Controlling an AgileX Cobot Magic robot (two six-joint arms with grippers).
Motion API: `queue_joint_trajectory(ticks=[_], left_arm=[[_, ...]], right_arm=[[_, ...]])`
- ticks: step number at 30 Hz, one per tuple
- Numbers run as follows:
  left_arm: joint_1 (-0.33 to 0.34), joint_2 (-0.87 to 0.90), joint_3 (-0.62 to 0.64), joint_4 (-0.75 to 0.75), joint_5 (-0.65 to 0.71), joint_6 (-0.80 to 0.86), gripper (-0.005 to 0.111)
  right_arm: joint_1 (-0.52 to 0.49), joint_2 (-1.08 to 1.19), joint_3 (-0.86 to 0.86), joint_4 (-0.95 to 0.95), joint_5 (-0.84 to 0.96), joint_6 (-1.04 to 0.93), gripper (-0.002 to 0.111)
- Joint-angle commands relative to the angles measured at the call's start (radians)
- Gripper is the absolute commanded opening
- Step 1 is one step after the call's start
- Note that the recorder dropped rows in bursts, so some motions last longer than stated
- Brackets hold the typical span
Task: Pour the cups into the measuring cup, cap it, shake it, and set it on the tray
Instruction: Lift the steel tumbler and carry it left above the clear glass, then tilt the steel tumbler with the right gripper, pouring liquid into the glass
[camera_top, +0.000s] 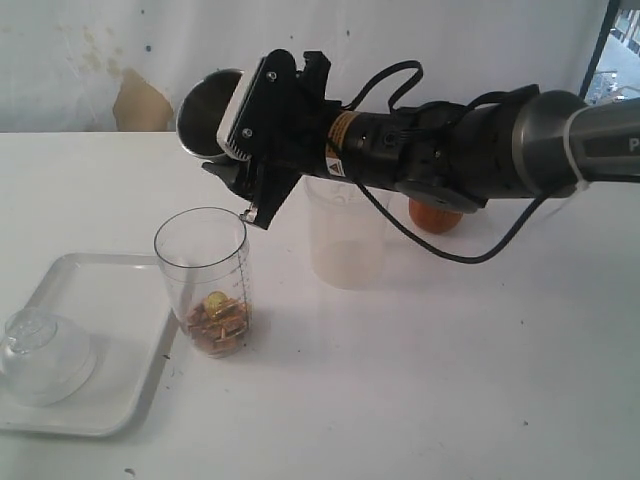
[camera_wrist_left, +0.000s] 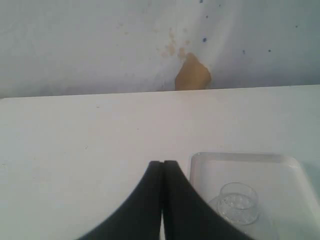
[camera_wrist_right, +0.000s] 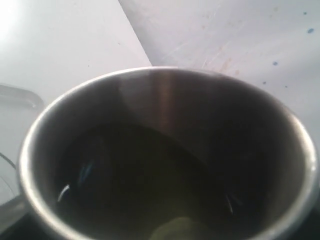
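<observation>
The clear measuring cup (camera_top: 205, 280) stands on the table beside the tray (camera_top: 110, 285), with brown and gold pieces at its bottom. My right gripper (camera_top: 232, 160) is shut on the steel cup (camera_top: 205, 110), which is held tipped on its side just above and behind the measuring cup's rim. The right wrist view looks straight into the steel cup (camera_wrist_right: 165, 100), whose inside is dark; the fingers are hidden. The frosted tumbler (camera_top: 347, 235) stands behind, under the arm. The brown wooden cup (camera_top: 436, 217) peeks out behind the arm. My left gripper (camera_wrist_left: 163, 162) is shut and holds nothing.
A clear domed lid (camera_top: 40, 355) lies on the tray, and the left wrist view shows the lid (camera_wrist_left: 239, 202) on the tray (camera_wrist_left: 280, 172) too. A white wall with a brown patch (camera_top: 140, 100) borders the table's far edge.
</observation>
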Motion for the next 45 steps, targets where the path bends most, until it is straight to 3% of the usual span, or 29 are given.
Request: queue_joint_trajectory(ticks=[1, 19, 45], left_arm=[[-0.005, -0.004, 0.003, -0.007, -0.005, 0.000, 0.000], [-0.005, -0.004, 0.003, -0.007, -0.005, 0.000, 0.000], [-0.005, -0.004, 0.003, -0.007, -0.005, 0.000, 0.000]], right_arm=[[-0.002, -0.015, -0.013, 0.007, -0.101, -0.015, 0.000], [-0.071, 0.012, -0.013, -0.114, -0.163, 0.106, 0.000], [-0.071, 0.026, -0.013, -0.174, -0.165, -0.144, 0.000]])
